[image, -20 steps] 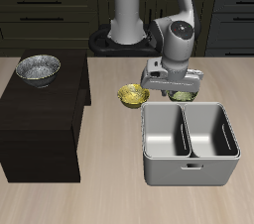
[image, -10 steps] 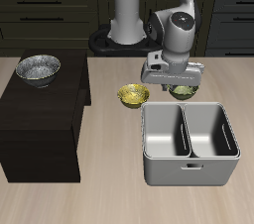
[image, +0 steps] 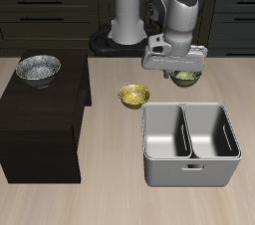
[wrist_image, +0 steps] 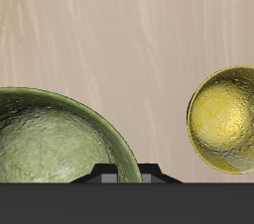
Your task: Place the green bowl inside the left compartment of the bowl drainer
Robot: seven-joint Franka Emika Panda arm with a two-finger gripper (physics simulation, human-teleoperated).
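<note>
Olive-green, speckled glaze marks the green bowl (image: 185, 77), seen in the exterior view hanging under the gripper (image: 183, 73), clear of the table (image: 120, 194) and carried above the wood surface just behind the bowl drainer (image: 189, 174). Gripper closed on the bowl's rim, fingers mostly hidden by the grey hand housing. Grey metal drainer resting nearer the table's front edge, handle slot facing forward, two equal square wells split by a middle wall; left compartment (image: 164, 132) beside the yellow bowl's side, both wells holding nothing. Yellow bowl (image: 133, 96) sitting on the table just behind the drainer's corner, near the green bowl but apart from it. Black cabinet (image: 40, 119) standing at the table's other side, with a silver-grey patterned bowl (image: 38, 69) on its top, well apart from the rest. Dark drawer fronts across the background behind the robot's base.

Wrist view: mottled green bowl interior (wrist_image: 55, 139) filling much of the frame, close to the camera, its rim meeting the dark gripper body at the frame's edge; contact point of the fingers not discernible. Yellow bowl (wrist_image: 226, 119) visible beyond, partly cut by the frame edge, lying on pale streaked wood.
</note>
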